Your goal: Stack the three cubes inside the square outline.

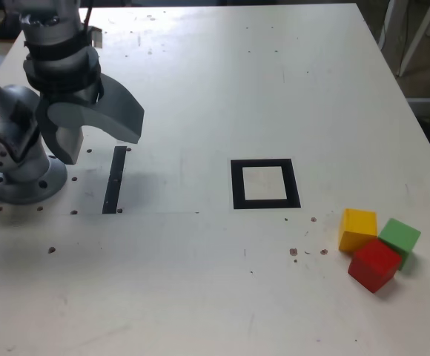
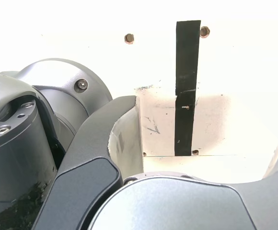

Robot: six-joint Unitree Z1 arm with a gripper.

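Note:
Three cubes sit bunched together at the exterior view's lower right: the yellow cube (image 1: 357,228), the green cube (image 1: 400,236) to its right, and the red cube (image 1: 374,263) in front, touching both. The square outline (image 1: 236,184) lies flat near the table's middle with nothing inside it. My gripper (image 1: 100,141) hangs far off at the exterior view's upper left, just above the table. It is open, jaws spread wide with nothing between them. In the wrist view the gripper (image 2: 201,153) frames only bare table; no cube shows there.
A narrow black strip (image 1: 115,179) (image 2: 187,86) lies on the table under my gripper. The arm's base (image 1: 18,178) stands at the exterior view's left edge. The white table (image 1: 200,282) has small dark specks. Its right edge runs close behind the cubes, with furniture legs (image 1: 415,37) beyond.

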